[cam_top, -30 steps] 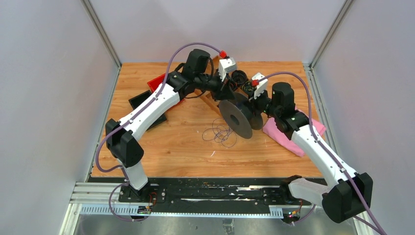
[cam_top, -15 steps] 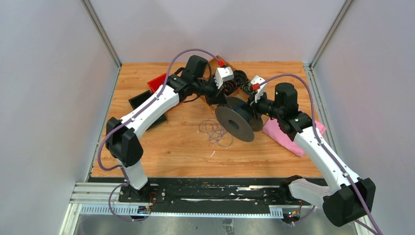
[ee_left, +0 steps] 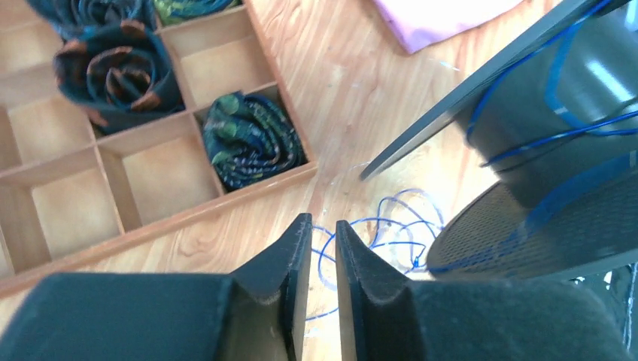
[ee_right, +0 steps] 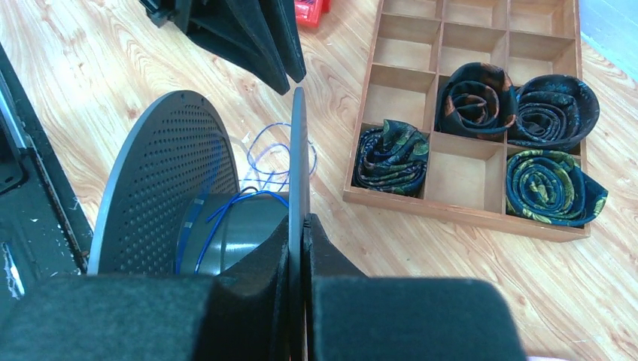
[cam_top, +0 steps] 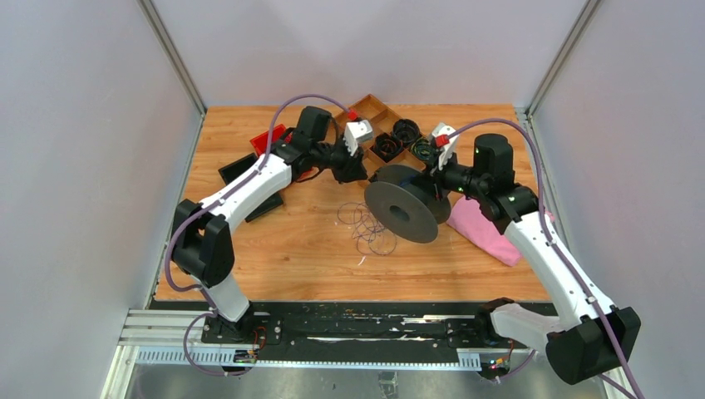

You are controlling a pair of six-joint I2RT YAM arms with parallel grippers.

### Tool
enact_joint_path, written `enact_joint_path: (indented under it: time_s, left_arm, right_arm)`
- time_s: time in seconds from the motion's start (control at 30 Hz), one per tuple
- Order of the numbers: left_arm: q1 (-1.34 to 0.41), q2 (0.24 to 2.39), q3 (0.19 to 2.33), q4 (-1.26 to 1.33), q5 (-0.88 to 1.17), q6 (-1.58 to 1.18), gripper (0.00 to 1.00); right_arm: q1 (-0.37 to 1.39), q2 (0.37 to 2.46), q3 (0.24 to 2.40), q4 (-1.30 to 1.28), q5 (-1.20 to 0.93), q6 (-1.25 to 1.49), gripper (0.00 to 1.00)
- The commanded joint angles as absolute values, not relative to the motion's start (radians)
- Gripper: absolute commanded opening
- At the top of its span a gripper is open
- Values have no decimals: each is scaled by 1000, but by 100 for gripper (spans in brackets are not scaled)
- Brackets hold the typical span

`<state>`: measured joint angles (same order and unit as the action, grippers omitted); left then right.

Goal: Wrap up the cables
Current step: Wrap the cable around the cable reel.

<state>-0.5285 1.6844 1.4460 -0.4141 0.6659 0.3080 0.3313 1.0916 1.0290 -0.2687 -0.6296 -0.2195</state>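
The cable is a thin bluish-purple wire. Part of it lies in loose loops (cam_top: 366,226) on the table in front of the dark grey spool (cam_top: 403,212), and a few turns sit on the spool's hub (ee_right: 226,218). The loops also show in the left wrist view (ee_left: 391,226). My right gripper (cam_top: 435,179) is shut on the spool's rear flange (ee_right: 299,150) and holds the spool tilted on edge. My left gripper (cam_top: 362,173) hovers left of the spool, its jaws a narrow gap apart (ee_left: 323,222) with nothing between them.
A wooden compartment tray (cam_top: 366,108) with rolled dark ties stands at the back, its rim (ee_left: 226,203) just beyond my left fingers. A pink cloth (cam_top: 490,233) lies right of the spool. A red object (cam_top: 268,137) and black flat pieces (cam_top: 237,170) lie at the left.
My left gripper has moved left and away from the top of the spool, uncovering the tray. The right arm has shifted the spool a little, and the loose loops have slid left.
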Motion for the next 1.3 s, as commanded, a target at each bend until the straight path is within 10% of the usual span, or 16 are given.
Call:
enact_joint_path:
  time_s: [0.0,0.33,0.53,0.9,1.27]
  left_arm:
    - [-499,1637,1371,-247,671,233,26]
    - [-433,1517,1141,18,656,118,49]
    - [-420,1456,1010,134,648,52,83]
    - [-459,1553,850,623,704,-188,99]
    - [-533,1709,819,1039,663,-335,94]
  right_arm:
    - [312,1090,1112,-281,-646,-166,1]
    - [298,1115,1206,-311,-524,-56,1]
    - [286,1153,1311,-355,-472,41,1]
    - [276,1197,1457,-421,-459,134,1]
    - [262,1203,1486,-424,-491,173,1]
